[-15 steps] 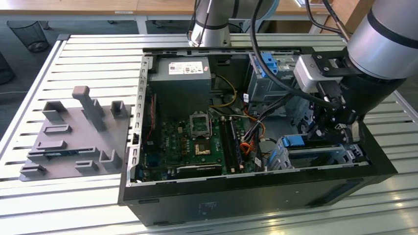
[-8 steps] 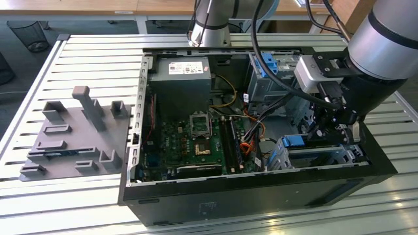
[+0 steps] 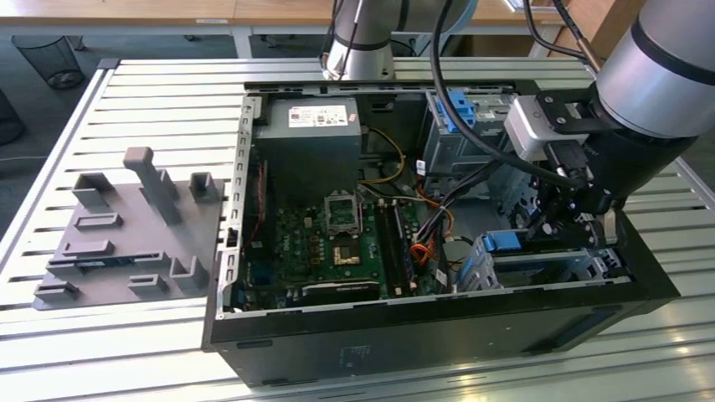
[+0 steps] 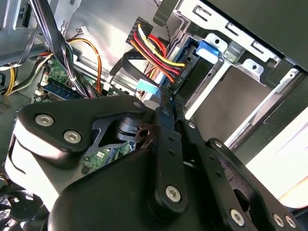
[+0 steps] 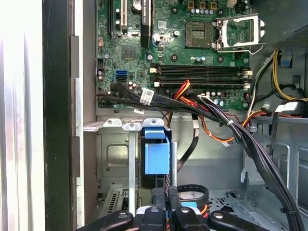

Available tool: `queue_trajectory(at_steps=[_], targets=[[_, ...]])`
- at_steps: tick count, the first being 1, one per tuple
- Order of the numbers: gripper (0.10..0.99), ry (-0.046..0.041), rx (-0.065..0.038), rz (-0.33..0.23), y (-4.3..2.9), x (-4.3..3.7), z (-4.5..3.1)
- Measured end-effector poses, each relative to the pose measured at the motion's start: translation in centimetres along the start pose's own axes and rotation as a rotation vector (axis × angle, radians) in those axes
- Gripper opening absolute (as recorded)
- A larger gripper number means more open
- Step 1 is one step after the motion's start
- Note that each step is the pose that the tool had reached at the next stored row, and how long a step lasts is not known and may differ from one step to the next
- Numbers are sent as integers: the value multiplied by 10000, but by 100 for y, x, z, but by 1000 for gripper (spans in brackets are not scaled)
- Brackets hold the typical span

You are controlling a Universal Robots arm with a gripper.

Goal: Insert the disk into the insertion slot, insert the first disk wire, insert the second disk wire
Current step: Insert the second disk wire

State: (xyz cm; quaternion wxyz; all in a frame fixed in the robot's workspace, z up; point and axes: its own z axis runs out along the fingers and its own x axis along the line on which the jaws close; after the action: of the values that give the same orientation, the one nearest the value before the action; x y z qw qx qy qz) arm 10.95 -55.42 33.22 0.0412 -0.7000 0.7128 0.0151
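Note:
The disk sits inside the insertion slot (image 3: 592,266), a low silver cage in the case corner at the exterior view's right. The disk's blue frame (image 3: 503,243) (image 4: 210,48) (image 5: 156,154) sticks out at the cage mouth. A plug with red, yellow and black wires (image 4: 156,53) sits against the disk's end. My gripper (image 3: 568,228) (image 4: 163,98) (image 5: 167,206) hangs just in front of that end. Its fingers are pressed together at a flat black wire with a cyan plug (image 4: 147,87) (image 5: 188,204), which juts out sideways from the tips.
The open computer case (image 3: 447,327) holds the motherboard (image 3: 335,234) (image 5: 192,43), and a bundle of black cables (image 5: 231,125) crosses above the cage. A taller grey bay with a blue tab (image 3: 453,113) stands at the back. A grey fixture plate (image 3: 123,234) lies at the exterior view's left.

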Motion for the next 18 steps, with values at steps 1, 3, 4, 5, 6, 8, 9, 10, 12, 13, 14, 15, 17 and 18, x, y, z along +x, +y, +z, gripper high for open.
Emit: queue_trajectory(at_steps=[1,3,4,5,6,8,9,10,12,13,14,15,17,18], targets=[[149,0,0,0,0,0,3],[149,-6,1,0,0,1,8],[149,-4,1,0,0,1,7],[149,-3,0,0,0,1,7],[149,-3,0,0,0,1,7],[149,-2,0,0,0,1,8],[149,-2,0,0,0,2,10],[149,-4,0,0,0,3,14],[149,-5,0,0,1,5,25],[149,-2,0,0,1,6,30],[149,-2,0,0,1,6,33],[149,-2,0,1,1,6,33],[149,0,0,0,1,6,33],[149,-1,0,0,1,6,34]])
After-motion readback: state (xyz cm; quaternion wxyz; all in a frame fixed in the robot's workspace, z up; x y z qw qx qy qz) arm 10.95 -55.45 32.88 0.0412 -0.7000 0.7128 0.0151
